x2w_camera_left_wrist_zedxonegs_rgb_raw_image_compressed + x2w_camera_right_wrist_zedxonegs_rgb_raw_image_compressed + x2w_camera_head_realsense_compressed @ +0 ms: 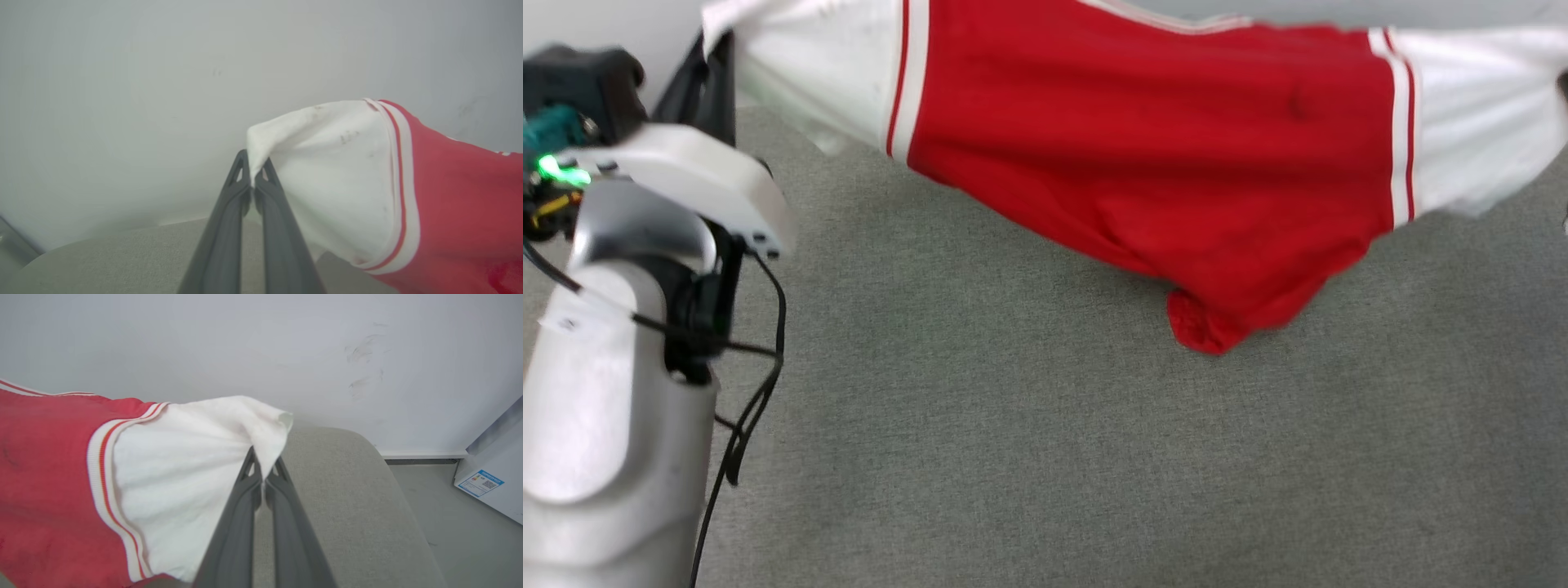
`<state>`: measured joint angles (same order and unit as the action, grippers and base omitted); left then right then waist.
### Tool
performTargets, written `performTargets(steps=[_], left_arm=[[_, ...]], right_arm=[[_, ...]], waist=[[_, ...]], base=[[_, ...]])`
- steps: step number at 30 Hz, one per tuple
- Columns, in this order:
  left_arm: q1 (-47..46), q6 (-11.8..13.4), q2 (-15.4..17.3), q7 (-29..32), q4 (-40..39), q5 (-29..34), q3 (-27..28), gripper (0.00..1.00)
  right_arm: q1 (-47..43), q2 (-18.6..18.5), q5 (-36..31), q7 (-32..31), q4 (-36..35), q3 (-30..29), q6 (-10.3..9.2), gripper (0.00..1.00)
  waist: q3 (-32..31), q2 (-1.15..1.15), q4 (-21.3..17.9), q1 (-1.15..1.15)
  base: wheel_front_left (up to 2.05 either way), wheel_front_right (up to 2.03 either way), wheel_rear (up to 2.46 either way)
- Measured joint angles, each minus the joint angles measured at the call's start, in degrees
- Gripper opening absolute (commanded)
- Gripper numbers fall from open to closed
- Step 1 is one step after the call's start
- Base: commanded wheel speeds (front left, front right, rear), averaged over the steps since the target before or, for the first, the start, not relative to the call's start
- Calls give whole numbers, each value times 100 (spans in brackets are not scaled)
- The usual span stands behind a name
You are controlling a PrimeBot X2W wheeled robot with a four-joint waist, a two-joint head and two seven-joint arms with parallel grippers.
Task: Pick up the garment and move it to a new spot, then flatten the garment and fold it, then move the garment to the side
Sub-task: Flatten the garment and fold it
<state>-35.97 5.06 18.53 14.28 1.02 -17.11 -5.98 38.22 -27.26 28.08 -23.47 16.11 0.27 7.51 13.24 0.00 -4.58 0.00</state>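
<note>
Fingers of the left gripper (254, 160): pressed together on the tip of one white sleeve (327, 175), cloth pinched between the tips.
Fingers of the right gripper (264, 458): clamped the same way on the tip of the other white sleeve (192, 477).
Grey woven fabric surface (1013, 441): broad and flat beneath the cloth.
Red jersey-style shirt with white short sleeves and red-and-white striped trim (1160, 147): in the air, stretched sleeve to sleeve between the two grippers; its long axis runs left to right across the robot.
Lowest red fold (1205, 327): sags towards the surface — touching or just above, it cannot be told.
Bearing: from each gripper the shirt runs inward towards the other arm — neither is nearer, each holds one end.
</note>
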Motion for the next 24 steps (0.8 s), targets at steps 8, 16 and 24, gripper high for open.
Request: performTargets(steps=[8, 16, 24], left_arm=[[-1678, -137, 59, -375, 1210, 34, 45, 0], [-3486, -358, 105, -814, 2293, 194, -129, 0], [-5000, -394, 267, -1301, 2805, 449, -205, 0]], right_arm=[[1492, 29, -229, 584, 580, 204, 0, 0], [3133, -212, -291, 1131, 1189, 453, 0, 0], [4575, -471, -275, 1650, 1514, 788, 1, 0]], waist=[[174, 0, 17, 0], [694, 0, 76, 0], [1402, 0, 95, 1]], base=[[0, 0, 0], [0, 0, 0], [0, 0, 0]])
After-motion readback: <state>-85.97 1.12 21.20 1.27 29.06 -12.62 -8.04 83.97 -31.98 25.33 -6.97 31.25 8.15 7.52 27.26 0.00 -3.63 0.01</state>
